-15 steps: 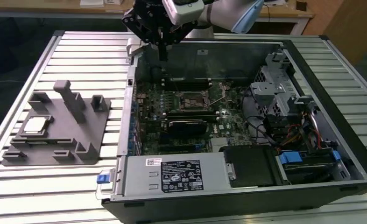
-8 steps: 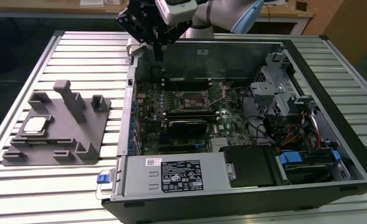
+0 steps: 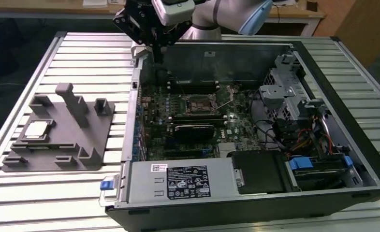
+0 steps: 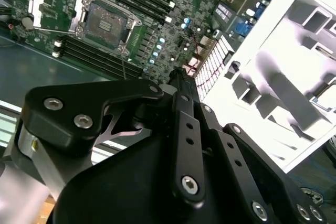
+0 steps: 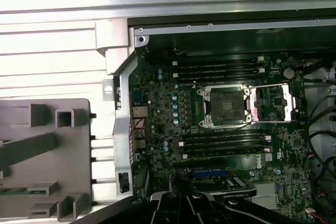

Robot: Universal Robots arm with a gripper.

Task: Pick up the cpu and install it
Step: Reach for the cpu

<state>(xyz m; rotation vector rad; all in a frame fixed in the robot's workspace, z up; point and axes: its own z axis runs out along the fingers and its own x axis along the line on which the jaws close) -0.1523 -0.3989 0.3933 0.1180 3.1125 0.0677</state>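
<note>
The cpu [image 3: 36,129], a small silvery square chip, lies flat in a recess of the grey holder block [image 3: 80,142] on the slatted table, at the exterior view's left. My gripper [image 3: 156,48] hangs high over the back left corner of the open computer case [image 3: 255,198]. It is shut with nothing in it and far from the cpu. The motherboard socket [image 3: 198,104] stands open with its metal load plate folded back. Both wrist views show the socket [image 5: 226,106] [image 4: 107,24] and the holder block [image 5: 47,145] [image 4: 283,93].
Inside the case sit a power supply [image 3: 177,181], a drive cage [image 3: 286,92] with cables, and memory slots [image 5: 220,142] beside the socket. Upright posts [image 3: 70,99] rise from the holder block. The slatted table [image 3: 54,193] runs around the case.
</note>
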